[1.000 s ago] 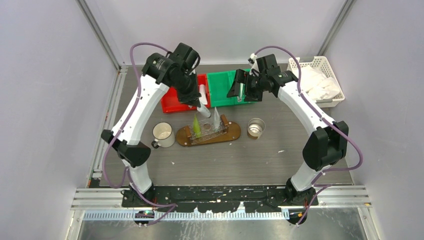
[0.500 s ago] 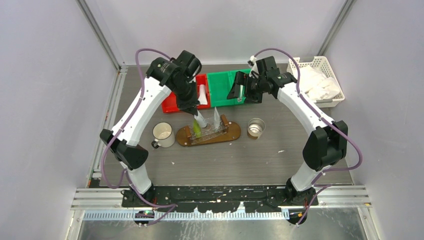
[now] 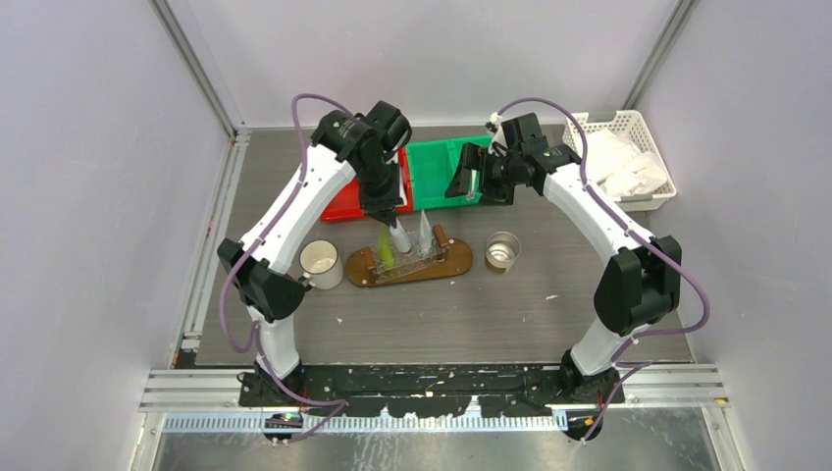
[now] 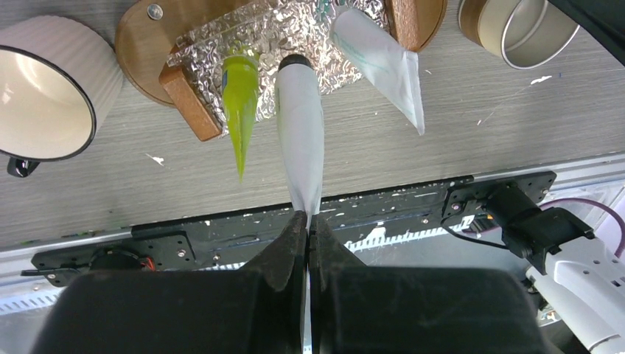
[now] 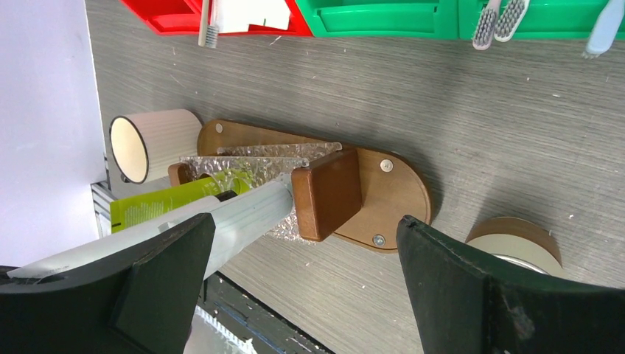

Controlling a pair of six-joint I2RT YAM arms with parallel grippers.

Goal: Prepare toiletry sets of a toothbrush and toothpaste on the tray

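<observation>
While clamped shut on the crimped tail of a whitish tube point(image 4: 300, 125), the left gripper point(image 4: 307, 221) holds its cap at the foil-lined tray point(image 4: 140, 37), between the yellow-green tube point(image 4: 240, 103) and a second whitish tube point(image 4: 379, 59). Right gripper point(image 5: 306, 221): jaws wide apart, holding nothing, near the green bin point(image 3: 437, 177).

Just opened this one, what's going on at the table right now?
The left gripper is shut on the crimped end of a whitish tube, holding it cap-down at the foil-lined wooden tray. A yellow-green tube and a second whitish tube stand in the tray beside it. The right gripper is open and empty, hanging by the green bin, where toothbrushes lie.
</observation>
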